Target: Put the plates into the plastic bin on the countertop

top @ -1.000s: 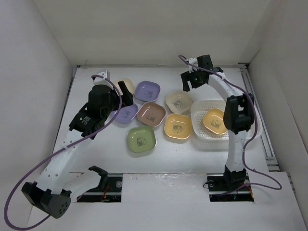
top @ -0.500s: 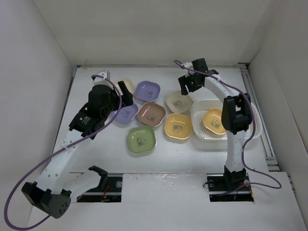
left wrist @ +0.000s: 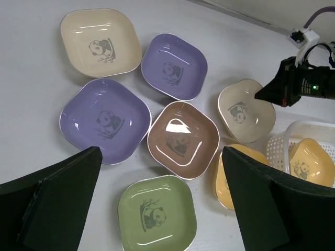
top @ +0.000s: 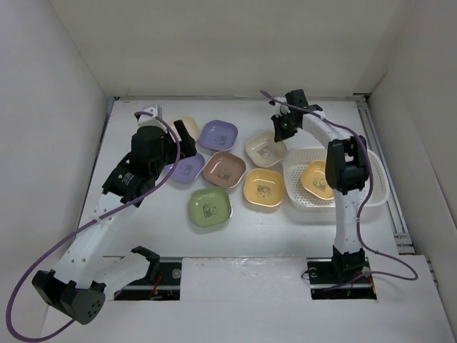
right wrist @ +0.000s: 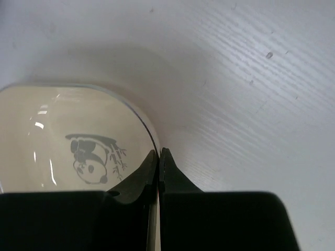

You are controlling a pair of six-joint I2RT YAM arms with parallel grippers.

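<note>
Spanning the bench, the white countertop (top: 143, 229) is seen to carry the plastic bin (top: 374, 187) by its right edge, with one yellow plate (top: 316, 179) already laid inside. Seven more plates are spread outside it, from the bin toward the far left corner. The cream plate (right wrist: 63, 136) just beside the bin is pinched at its rim by the right gripper (right wrist: 158, 152), jaws narrowed to a sliver. The left gripper (top: 186, 136) is held wide and empty. With so thin a bite, the plate could be tipped out, or knocked against the bin wall, when lifted.
</note>
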